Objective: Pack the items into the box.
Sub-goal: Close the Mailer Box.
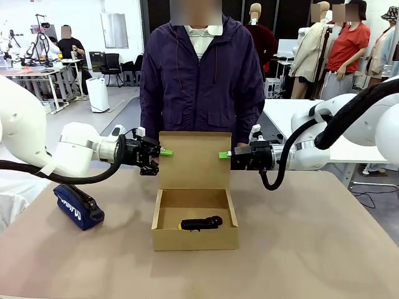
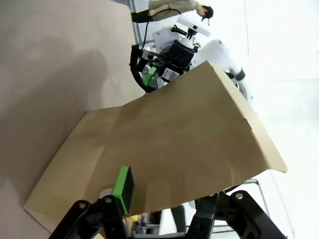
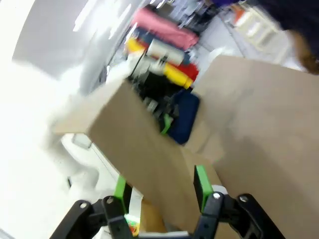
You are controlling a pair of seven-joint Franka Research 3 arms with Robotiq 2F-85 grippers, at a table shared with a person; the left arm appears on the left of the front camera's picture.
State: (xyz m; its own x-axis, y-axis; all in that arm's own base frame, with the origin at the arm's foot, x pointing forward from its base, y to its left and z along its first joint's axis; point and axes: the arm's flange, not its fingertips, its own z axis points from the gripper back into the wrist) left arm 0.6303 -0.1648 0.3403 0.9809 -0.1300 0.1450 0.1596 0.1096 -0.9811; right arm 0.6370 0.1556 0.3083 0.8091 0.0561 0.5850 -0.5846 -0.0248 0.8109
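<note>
**Partner:** Where does the box stand?

**Me:** The box (image 1: 194, 215) sits mid-table, open, its flap (image 1: 194, 159) standing upright at the far edge, just in front of the person (image 1: 201, 75). Inside, on the floor near the front wall, lies the black gadget (image 1: 201, 223); a sliver of yellow peeks out at its left end, which I take for the knife, though it's too small to be sure. A blue pouch (image 1: 78, 206) lies on the table to my left, well apart from the box.

**Partner:** And your claws?

**Me:** My left gripper (image 1: 163, 152) is clamped shut on the flap's left edge; from that wrist I see one green pad (image 2: 122, 189) pressed flat on the cardboard. My right gripper (image 1: 223, 155) straddles the flap's right edge, fingers (image 3: 201, 181) either side of it. That wrist's picture is blurred, so I can't tell whether it's truly pinching or just bracketing the card.

**Partner:** How will the flap behave?

**Me:** Light and thin, I'd judge, stiff across its face but free to swing on the crease. The pads should hold plain card well enough. The edges near the top corners are the right hold: most leverage, least bending. Both sides should fold together, or the card may twist or crease. Squeezing hard gains nothing and could dent it. The box itself is light and may skid if I push instead of fold.
</note>
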